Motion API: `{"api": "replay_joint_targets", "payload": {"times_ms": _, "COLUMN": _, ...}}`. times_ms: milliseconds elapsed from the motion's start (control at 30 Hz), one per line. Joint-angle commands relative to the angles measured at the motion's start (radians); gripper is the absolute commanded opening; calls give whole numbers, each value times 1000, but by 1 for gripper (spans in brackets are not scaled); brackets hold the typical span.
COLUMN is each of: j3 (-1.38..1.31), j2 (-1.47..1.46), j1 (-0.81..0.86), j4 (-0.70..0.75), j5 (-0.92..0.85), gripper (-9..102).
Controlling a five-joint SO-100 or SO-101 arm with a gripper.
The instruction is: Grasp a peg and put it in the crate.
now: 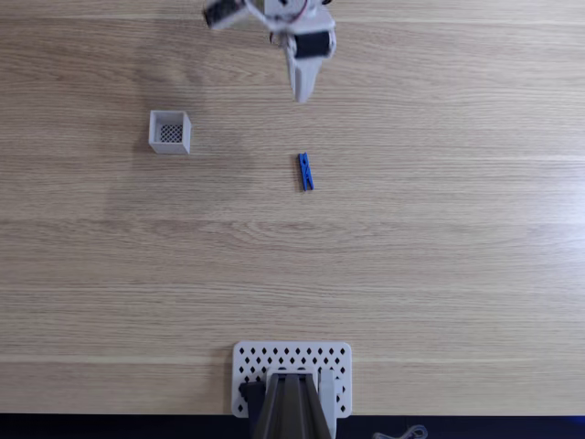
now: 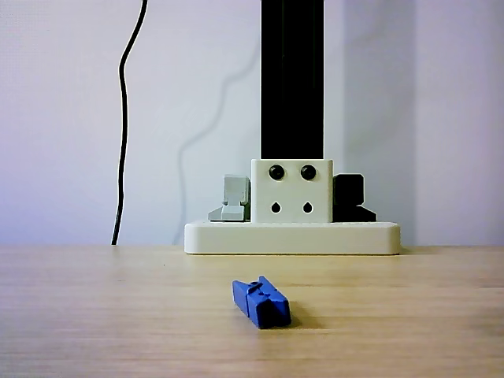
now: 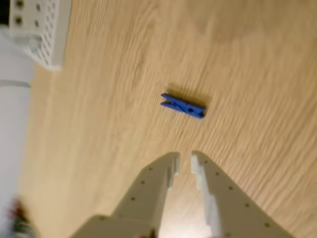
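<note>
Near the fixed view's far edge, the blurred gripper [image 1: 302, 94], fingers narrowly parted, hangs short of the peg [image 1: 305, 172]; the crate [image 1: 170, 132] sits well left.

blue peg [image 2: 261, 302] lying flat on the wood table [image 2: 94, 315], angled a bit, nothing touching it | behind it a white base plate [image 2: 291, 237] with a black post [image 2: 291, 79] going up | black cable [image 2: 124, 118] dangling by the wall on the left

White printed arm [image 1: 274, 14] with black motor blocks; pale pincer [image 3: 184, 161] fingers dotted with small holes.
</note>
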Motion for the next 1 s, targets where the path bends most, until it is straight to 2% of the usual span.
{"api": "replay_joint_targets", "payload": {"times_ms": 0, "j3": -241, "j2": -163, "j1": 46, "j4": 57, "j5": -364, "gripper": 2}}
{"api": "replay_joint_targets", "payload": {"times_ms": 167, "j3": -430, "j2": -333, "j1": 60, "j4": 238, "j5": -692, "gripper": 1}}
{"api": "replay_joint_targets", "payload": {"times_ms": 433, "j3": -741, "j2": -545, "j1": 5, "j4": 414, "j5": -1052, "gripper": 1}}
{"api": "replay_joint_targets", "payload": {"times_ms": 667, "j3": -894, "j2": -693, "j1": -63, "j4": 534, "j5": -1049, "gripper": 2}}
{"api": "replay_joint_targets", "payload": {"times_ms": 967, "j3": -988, "j2": -841, "j1": -83, "j4": 422, "j5": -1039, "gripper": 2}}
